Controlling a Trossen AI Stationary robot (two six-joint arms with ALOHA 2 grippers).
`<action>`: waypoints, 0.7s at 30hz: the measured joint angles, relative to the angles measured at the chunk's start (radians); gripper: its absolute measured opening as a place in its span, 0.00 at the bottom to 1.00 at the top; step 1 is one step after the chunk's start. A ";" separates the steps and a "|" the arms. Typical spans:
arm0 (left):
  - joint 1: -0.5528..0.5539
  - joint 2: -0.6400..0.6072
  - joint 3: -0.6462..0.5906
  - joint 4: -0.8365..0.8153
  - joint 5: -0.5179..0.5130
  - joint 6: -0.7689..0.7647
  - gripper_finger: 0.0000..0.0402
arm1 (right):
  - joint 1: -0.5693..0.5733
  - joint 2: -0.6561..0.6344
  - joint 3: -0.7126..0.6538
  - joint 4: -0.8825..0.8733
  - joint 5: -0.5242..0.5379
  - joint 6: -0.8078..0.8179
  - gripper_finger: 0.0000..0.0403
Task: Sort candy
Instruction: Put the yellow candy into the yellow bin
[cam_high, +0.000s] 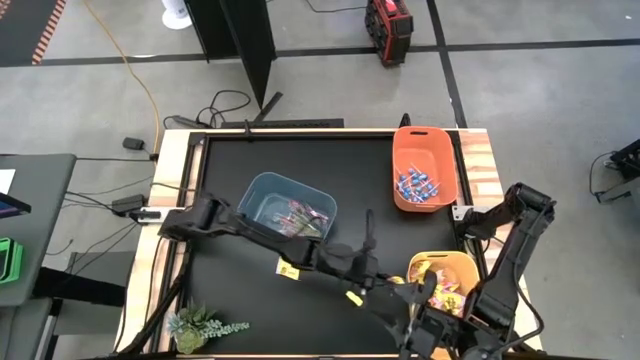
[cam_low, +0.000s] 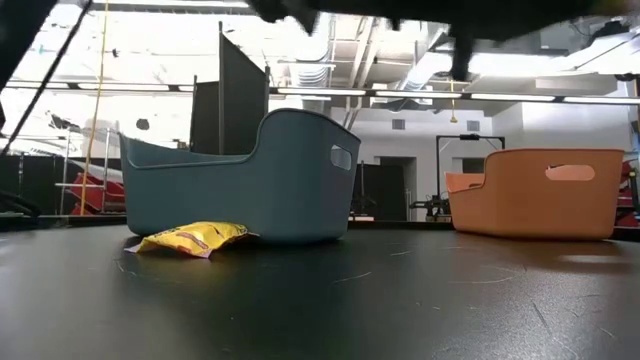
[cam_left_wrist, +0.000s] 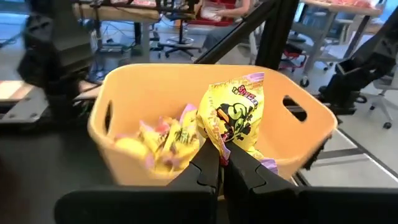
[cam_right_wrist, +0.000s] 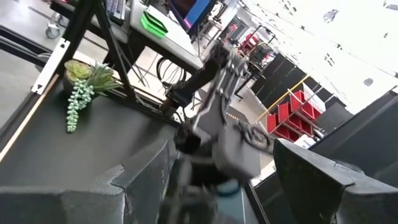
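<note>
We see the left gripper (cam_left_wrist: 224, 163) pinching a yellow square candy packet (cam_left_wrist: 236, 118) just in front of the yellow plastic bin (cam_left_wrist: 298, 134); next we judge it needs carrying over the rim and releasing. The right gripper (cam_right_wrist: 205, 168) waits open nearby.

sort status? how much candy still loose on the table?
Mostly done: pink sticks sit in the blue-grey bin, lollipops in the orange bin, yellow packets in the yellow bin. In hand: left gripper holds a yellow packet at that bin. Left: one loose packet on the table.
</note>
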 joint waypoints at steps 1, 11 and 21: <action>0.003 0.033 0.044 0.000 0.011 0.000 0.00 | 0.001 0.000 0.000 0.002 0.000 0.000 0.75; 0.012 0.315 0.421 -0.056 0.051 -0.001 0.00 | 0.024 0.000 0.000 0.018 0.000 -0.008 0.75; 0.012 0.359 0.521 -0.181 0.092 0.041 0.39 | 0.024 0.000 0.000 0.018 0.000 -0.010 0.75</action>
